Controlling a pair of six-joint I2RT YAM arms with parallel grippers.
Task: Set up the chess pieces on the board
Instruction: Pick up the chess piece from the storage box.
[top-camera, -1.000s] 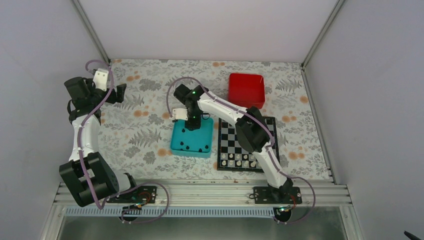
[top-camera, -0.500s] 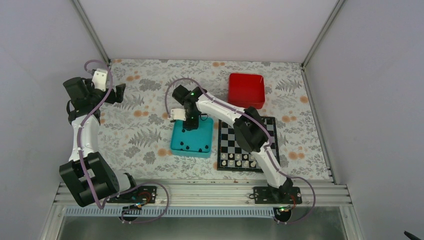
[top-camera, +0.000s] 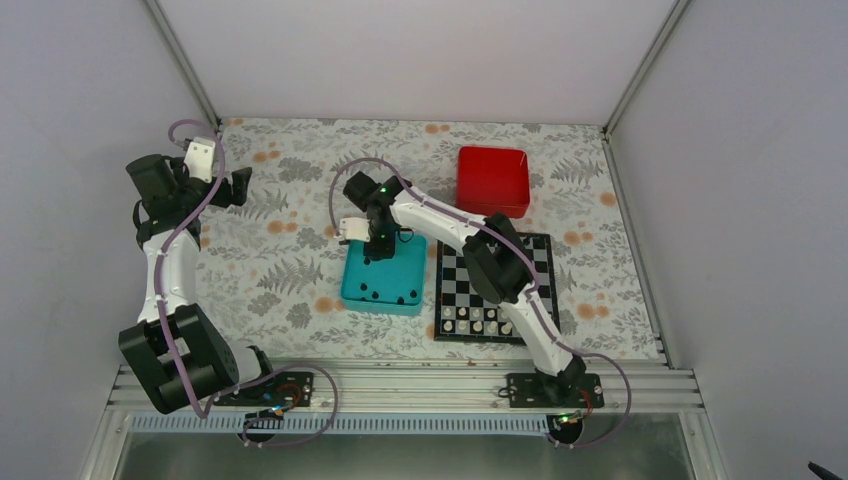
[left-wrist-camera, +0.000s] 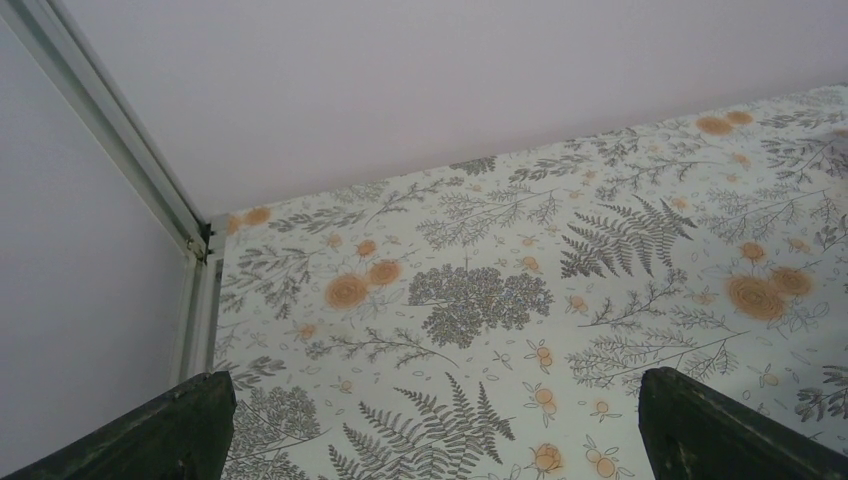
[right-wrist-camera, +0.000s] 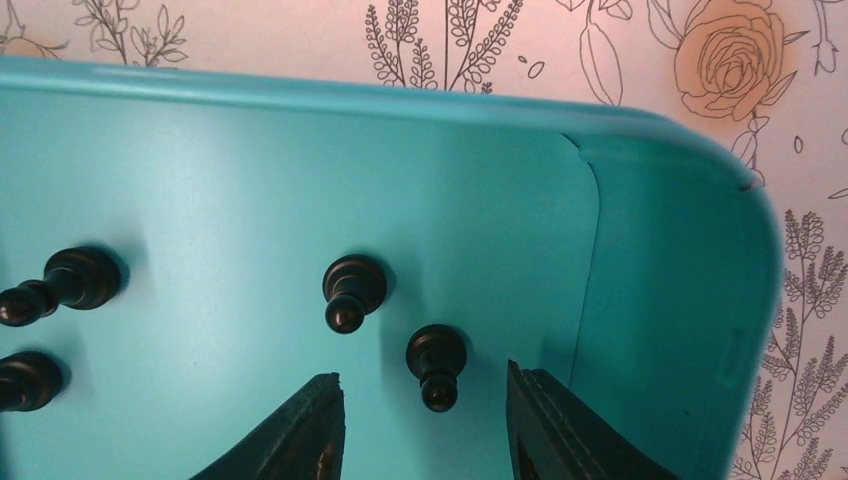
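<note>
Pointing head-first at the spread right gripper (right-wrist-camera: 423, 378) sits one black pawn (right-wrist-camera: 436, 352).

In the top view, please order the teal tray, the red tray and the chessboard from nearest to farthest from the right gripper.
1. The teal tray: directly below the right gripper, which hangs over its far part.
2. The chessboard: beside the teal tray, on its right.
3. The red tray: farther back and to the right, beyond the chessboard's far edge.
</note>
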